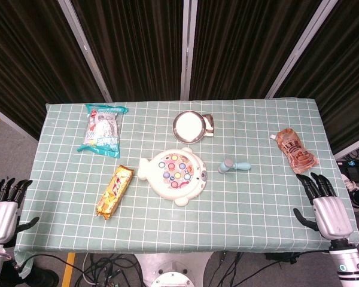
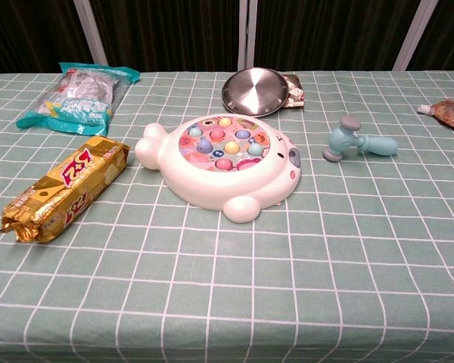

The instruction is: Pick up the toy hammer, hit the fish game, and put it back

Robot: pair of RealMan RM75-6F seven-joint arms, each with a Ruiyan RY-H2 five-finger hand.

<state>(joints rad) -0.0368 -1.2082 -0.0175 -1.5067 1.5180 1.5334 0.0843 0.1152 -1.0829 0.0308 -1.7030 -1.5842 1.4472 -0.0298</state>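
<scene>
toy hammer (image 1: 234, 165) lies flat on the checked table (image 1: 257, 125) in the head view, just off the fish game (image 1: 173, 174) at its three o'clock, apart from it, and no hand is anywhere near, so by my read the task hasn't started: pickup, hit and return are all left to do. its long axis runs close to nine-to-three, grey-capped head at the nine o'clock end toward the game, handle pointing to three o'clock toward the brown pouch (image 1: 296, 149). right hand (image 1: 325, 206) hovers at the table's right front corner, fingers spread and holding nothing; left hand (image 1: 4, 209) sits off the left front edge, fingers extended and apart, empty too. the right hand is the nearer one to the handle. over to the chest view: neither hand shows here. toy hammer (image 2: 357, 142) sits at about two o'clock from the fish game (image 2: 221, 160), clear gap between them, its head toward the game, and the handle trailing off to three o'clock, tilted slightly. steel plate (image 2: 255, 91) rests behind the game at twelve, gold snack bar (image 2: 66, 188) off at nine, blue packet (image 2: 79, 94) at ten.
</scene>
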